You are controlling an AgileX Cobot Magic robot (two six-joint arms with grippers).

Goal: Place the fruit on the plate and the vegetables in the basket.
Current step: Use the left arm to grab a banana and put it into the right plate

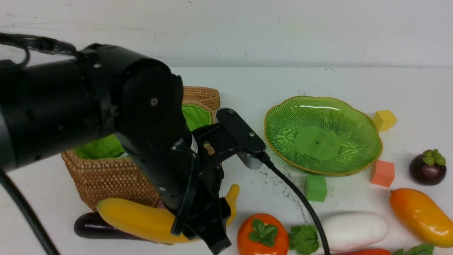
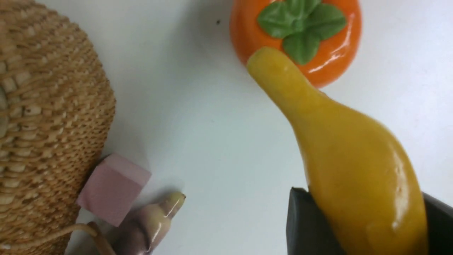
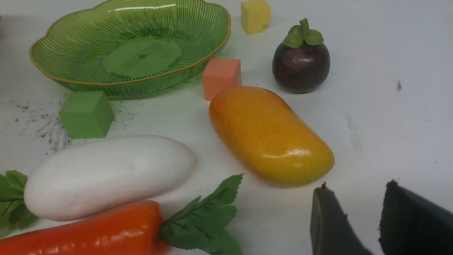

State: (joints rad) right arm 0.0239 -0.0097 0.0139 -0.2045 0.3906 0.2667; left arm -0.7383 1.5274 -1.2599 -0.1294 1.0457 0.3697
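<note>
My left gripper (image 1: 208, 226) (image 2: 368, 223) is shut on the thick part of the yellow banana (image 1: 141, 219) (image 2: 339, 148), in front of the wicker basket (image 1: 106, 177). The banana's narrow end points at the persimmon (image 1: 262, 233) (image 2: 318, 42). A purple eggplant (image 1: 88, 226) lies beneath the banana. The green plate (image 1: 322, 134) (image 3: 131, 53) holds nothing. My right gripper (image 3: 357, 191) is open over bare table near the mango (image 3: 269, 138) (image 1: 419, 216). Mangosteen (image 3: 300, 60), white radish (image 3: 106, 177) and red-orange vegetable (image 3: 88, 233) lie on the table.
Foam cubes stand around the plate: yellow (image 1: 384, 119), orange (image 1: 382, 173), green (image 1: 315, 187). A pink cube (image 2: 113, 187) rests against the basket wall (image 2: 46, 124). The left arm's black cable (image 1: 297, 198) trails across the table between plate and persimmon.
</note>
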